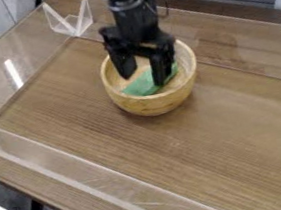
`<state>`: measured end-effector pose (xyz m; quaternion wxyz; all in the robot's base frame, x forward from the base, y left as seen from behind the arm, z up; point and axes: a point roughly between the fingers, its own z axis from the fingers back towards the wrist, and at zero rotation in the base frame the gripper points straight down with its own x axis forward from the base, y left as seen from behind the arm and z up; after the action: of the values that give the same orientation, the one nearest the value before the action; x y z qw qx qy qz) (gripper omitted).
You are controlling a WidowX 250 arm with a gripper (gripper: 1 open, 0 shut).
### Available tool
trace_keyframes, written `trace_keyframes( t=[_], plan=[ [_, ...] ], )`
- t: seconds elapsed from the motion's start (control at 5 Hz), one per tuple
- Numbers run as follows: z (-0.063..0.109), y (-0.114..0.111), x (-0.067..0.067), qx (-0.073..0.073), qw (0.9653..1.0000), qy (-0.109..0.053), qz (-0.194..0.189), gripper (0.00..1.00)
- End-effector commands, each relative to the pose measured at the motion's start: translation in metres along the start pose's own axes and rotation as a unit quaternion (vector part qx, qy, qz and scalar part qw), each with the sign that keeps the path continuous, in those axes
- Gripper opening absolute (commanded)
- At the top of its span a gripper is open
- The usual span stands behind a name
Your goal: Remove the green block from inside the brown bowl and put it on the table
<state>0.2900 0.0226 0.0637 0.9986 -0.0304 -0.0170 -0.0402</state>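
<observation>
The brown bowl (158, 103) stands on the table (155, 170) a little behind its middle. Inside it lies the green block (142, 86), partly hidden by the arm. My black gripper (145, 70) points straight down into the bowl, open, with one finger (122, 63) on the left of the block and the other on its right. I cannot tell whether the fingers touch the block.
Low clear acrylic walls (75, 179) edge the tabletop on all sides. A clear folded bracket (72, 19) stands at the back left corner. Wood planks of a wall show behind the table.
</observation>
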Motion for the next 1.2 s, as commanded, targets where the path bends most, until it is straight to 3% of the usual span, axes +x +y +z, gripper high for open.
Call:
trace_keyframes(
  t=[0.0,0.8,1.0],
  plan=[
    [-0.003,-0.003,0.01,0.012,0.9997,-0.018,-0.006,1.0],
    [-0.033,-0.01,0.023,0.014,0.9998,-0.005,-0.014,1.0],
    [-0.025,-0.01,0.023,0.01,0.9998,-0.008,-0.012,1.0]
  ],
)
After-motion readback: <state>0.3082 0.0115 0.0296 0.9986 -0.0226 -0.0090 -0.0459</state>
